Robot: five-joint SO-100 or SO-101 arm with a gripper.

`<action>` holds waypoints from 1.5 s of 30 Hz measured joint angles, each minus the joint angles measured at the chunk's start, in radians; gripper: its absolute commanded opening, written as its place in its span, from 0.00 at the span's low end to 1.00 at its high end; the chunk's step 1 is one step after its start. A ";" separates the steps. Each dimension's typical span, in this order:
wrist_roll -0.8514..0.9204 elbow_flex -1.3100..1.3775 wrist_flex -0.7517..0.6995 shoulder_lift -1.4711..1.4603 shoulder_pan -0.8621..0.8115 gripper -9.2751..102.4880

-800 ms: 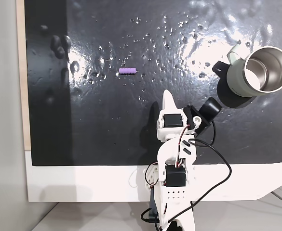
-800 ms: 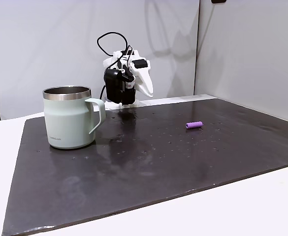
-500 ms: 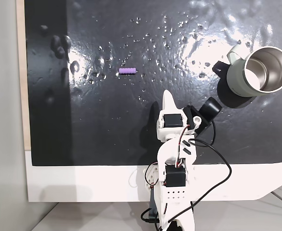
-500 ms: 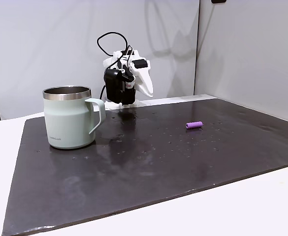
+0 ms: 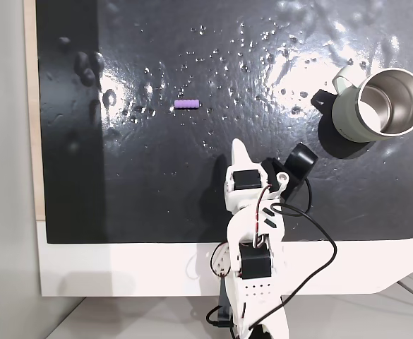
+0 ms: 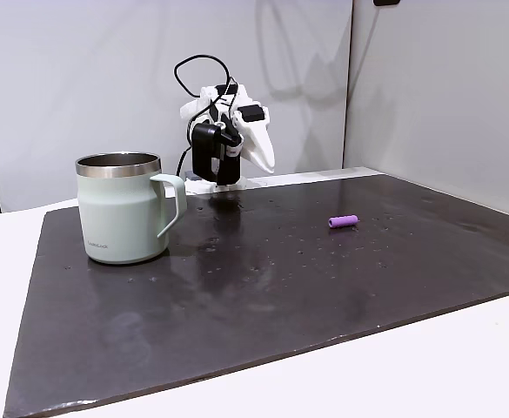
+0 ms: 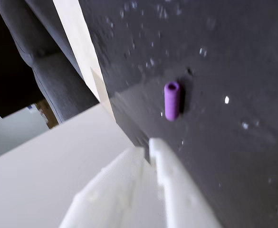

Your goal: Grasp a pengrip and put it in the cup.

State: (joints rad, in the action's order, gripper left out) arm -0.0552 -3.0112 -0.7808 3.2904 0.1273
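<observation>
The pengrip (image 5: 187, 104) is a tiny purple ribbed cylinder lying alone on the black mat; it also shows in the side fixed view (image 6: 343, 221) and the wrist view (image 7: 172, 100). The cup (image 5: 379, 104), a pale grey-green mug with a steel inside, stands upright at the mat's right in the top-down fixed view and at the left in the side view (image 6: 123, 209). My white gripper (image 5: 238, 144) hovers near the arm's base, well short of the pengrip and far from the cup. Its jaws are pressed together with nothing between them (image 7: 149, 142). In the side view it hangs above the mat's far edge (image 6: 267, 165).
The black mat (image 5: 157, 183) is glossy, speckled with small bumps and glare. It lies on a white table (image 5: 121, 268) whose edge runs below it. A black cable (image 5: 319, 240) loops to the right of the arm. Grey walls (image 6: 428, 87) stand behind the mat.
The arm has turned slightly, with the gripper tip shifting a little left in the top-down view. Pengrip and cup have not moved.
</observation>
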 measured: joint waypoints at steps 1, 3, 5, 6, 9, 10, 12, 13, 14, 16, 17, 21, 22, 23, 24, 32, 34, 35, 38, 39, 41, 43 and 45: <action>0.000 0.043 -0.023 -0.032 0.018 0.08; -0.011 0.140 -0.060 -0.112 0.060 0.08; -0.025 0.241 -0.092 -0.201 0.097 0.08; -0.035 0.295 -0.110 -0.247 0.112 0.08; -0.083 0.466 -0.181 -0.411 0.156 0.08; -0.104 0.528 -0.207 -0.469 0.166 0.08; -0.150 0.649 -0.264 -0.588 0.170 0.09; -0.175 0.710 -0.293 -0.644 0.167 0.09; -0.199 0.773 -0.325 -0.703 0.164 0.09; -0.242 0.888 -0.385 -0.815 0.164 0.11; -0.261 0.937 -0.408 -0.865 0.170 0.13; -0.345 1.106 -0.492 -1.060 0.206 0.20; -0.364 1.140 -0.512 -1.109 0.215 0.22; -0.380 1.170 -0.529 -1.155 0.224 0.23; -0.396 1.193 -0.540 -1.200 0.233 0.25; -0.471 1.373 -0.554 -1.456 0.313 0.28; -0.482 1.440 -0.565 -1.525 0.316 0.28; -0.485 1.473 -0.569 -1.559 0.314 0.28; -0.489 1.542 -0.574 -1.643 0.314 0.27; -0.489 1.555 -0.574 -1.667 0.316 0.26; -0.491 1.571 -0.574 -1.715 0.316 0.26; -0.491 1.586 -0.574 -1.763 0.314 0.26; -0.491 1.617 -0.591 -1.816 0.310 0.26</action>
State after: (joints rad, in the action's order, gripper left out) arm -0.5461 -1.3944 -1.3714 1.4742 0.4372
